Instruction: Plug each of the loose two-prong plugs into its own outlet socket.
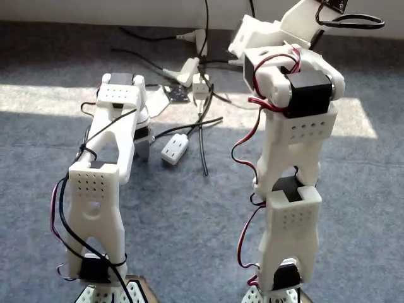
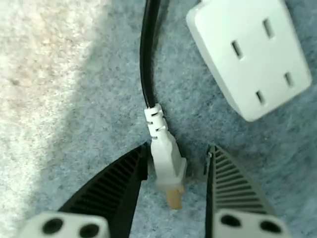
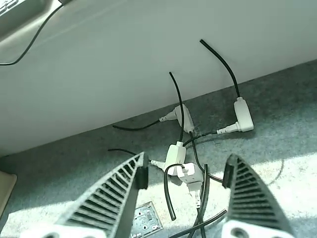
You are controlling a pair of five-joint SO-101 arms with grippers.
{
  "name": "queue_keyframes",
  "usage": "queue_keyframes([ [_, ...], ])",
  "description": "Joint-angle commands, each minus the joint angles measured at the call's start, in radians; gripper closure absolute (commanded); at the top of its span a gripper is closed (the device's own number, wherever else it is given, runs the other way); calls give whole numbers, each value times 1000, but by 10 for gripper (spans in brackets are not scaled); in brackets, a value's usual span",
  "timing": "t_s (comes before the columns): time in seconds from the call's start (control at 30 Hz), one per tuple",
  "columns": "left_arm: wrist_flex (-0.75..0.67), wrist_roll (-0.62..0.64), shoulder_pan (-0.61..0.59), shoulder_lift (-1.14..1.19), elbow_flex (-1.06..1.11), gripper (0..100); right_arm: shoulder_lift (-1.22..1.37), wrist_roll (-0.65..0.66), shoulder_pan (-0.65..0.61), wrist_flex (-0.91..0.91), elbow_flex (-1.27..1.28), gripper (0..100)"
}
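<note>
One loose plug (image 2: 166, 161) lies on the grey table between the fingers of the left gripper (image 2: 177, 151), which straddles it partly open and is not yet clamped. A white outlet block (image 2: 250, 54) sits near it, sockets facing up. This looks like the grasping step. Next comes closing, lifting, and aiming the prongs at a socket. The right gripper (image 3: 185, 159) hangs partly open above more plugs (image 3: 241, 115) by the far wall.

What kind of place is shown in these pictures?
Probably an indoor robot test bench: a grey carpet-like mat, a plain white wall behind, and a loose plug near a white outlet block.
</note>
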Motion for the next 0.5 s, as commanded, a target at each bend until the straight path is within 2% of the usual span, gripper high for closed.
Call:
queue_keyframes([
  [0.0, -26, 120, 27, -8, -16, 794, -48, -9, 12, 39, -87, 753],
  [0.1, -34, 229, 30, -5, -62, 794, -48, -9, 12, 39, -87, 753],
  [0.2, -31, 285, 30, -4, -97, 794, -48, -9, 12, 39, -87, 753],
  [0.47, -28, 287, 30, -1, -97, 796, -48, -9, 12, 39, -87, 753],
])
